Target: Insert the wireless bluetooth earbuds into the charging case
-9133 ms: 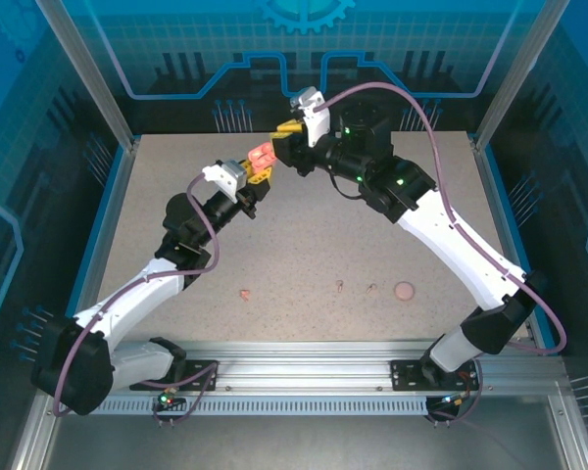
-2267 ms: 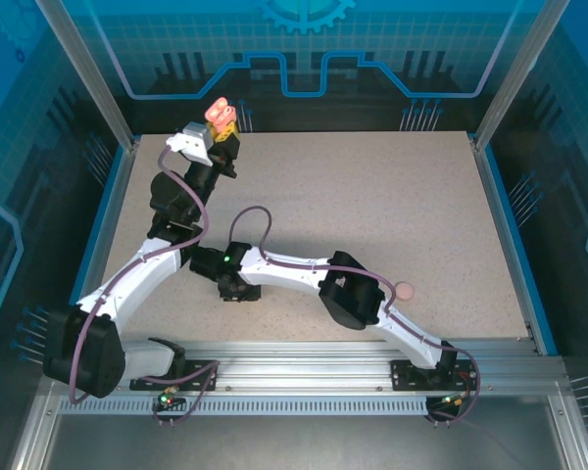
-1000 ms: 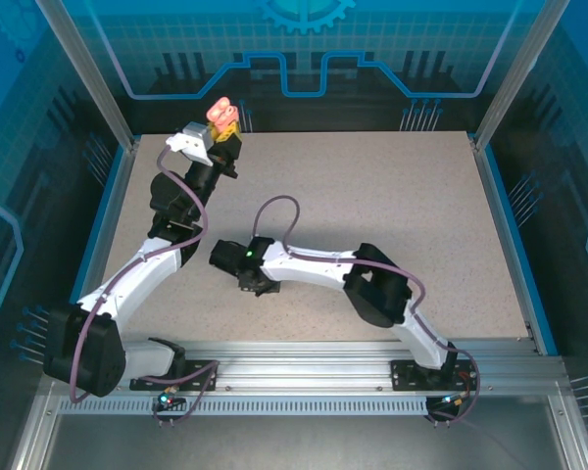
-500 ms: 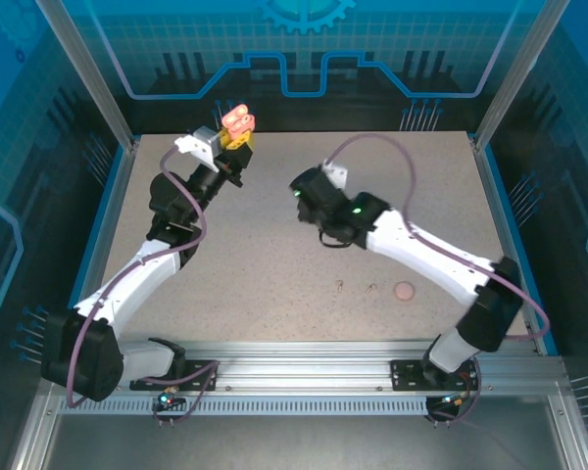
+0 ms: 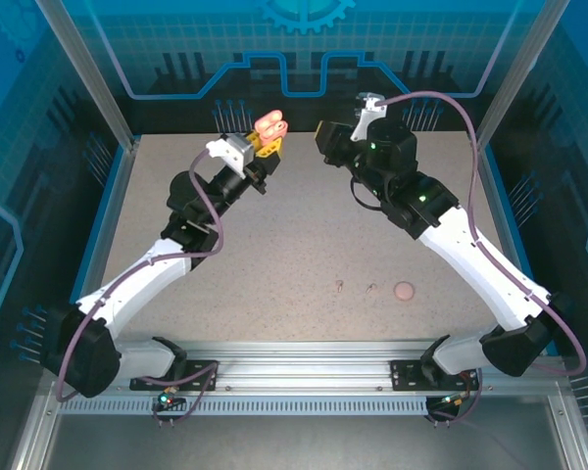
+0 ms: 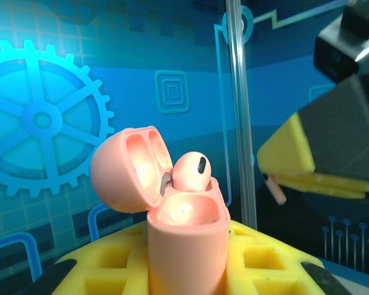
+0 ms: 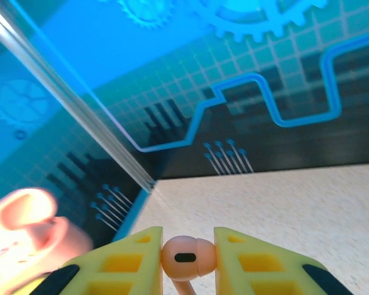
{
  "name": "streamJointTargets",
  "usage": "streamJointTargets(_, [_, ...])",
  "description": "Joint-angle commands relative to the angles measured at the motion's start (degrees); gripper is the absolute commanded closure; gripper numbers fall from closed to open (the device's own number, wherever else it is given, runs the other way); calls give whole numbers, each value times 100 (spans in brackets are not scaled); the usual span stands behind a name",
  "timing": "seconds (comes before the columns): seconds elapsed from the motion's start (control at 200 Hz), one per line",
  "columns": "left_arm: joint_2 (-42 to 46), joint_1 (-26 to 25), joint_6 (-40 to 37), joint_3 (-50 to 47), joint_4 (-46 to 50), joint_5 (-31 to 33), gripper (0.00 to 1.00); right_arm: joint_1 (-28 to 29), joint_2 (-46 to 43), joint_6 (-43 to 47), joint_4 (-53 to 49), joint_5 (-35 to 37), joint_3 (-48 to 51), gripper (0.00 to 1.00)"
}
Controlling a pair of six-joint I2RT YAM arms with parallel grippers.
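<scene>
Right wrist: hand (image 7: 187, 253) pinching earbud (image 7: 184, 259)

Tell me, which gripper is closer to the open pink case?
Left. The left gripper is clamped on the charging case, holding it upright, lid open. The right gripper, pinching an earbud, sits apart to the case's right.

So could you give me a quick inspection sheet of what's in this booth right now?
Surface: speckled beige table, blue-edged.
Job's things: charging case open, one earbud poking up from it; second earbud held in the air.
Clutter: small pink disc, two tiny bits beside it.
Pincers: left pincer shut on the case; right pincer shut on the second earbud.
Cables: purple cables looping along both arms.
Surroundings: blue patterned walls, metal frame posts.
</scene>
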State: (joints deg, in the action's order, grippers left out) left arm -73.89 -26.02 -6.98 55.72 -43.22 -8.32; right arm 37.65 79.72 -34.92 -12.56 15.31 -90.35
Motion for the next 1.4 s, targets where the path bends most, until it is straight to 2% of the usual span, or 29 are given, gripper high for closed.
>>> streamJointTargets(0.0, [-221,-119,-357,251,-90,409,100,-73,-163,191,999,-609,-46,76])
streamJointTargets(0.36, [-563,-177,-165,428,-82,644,100,-69,4,-424,2618,-1303,495,75])
streamJointTargets(0.515, [-627,-201,-101,443,-114,647,100,-73,145,-793,3109,-1300,684,75])
streamJointTargets(0.995, [-758,-249,-57,562,-108,640,100,120,748,-575,3413,-1237,547,75])
streamJointTargets(1.396, [-794,-268,-86,615,-84,638,100,190,922,-583,3401,-1215,597,75])
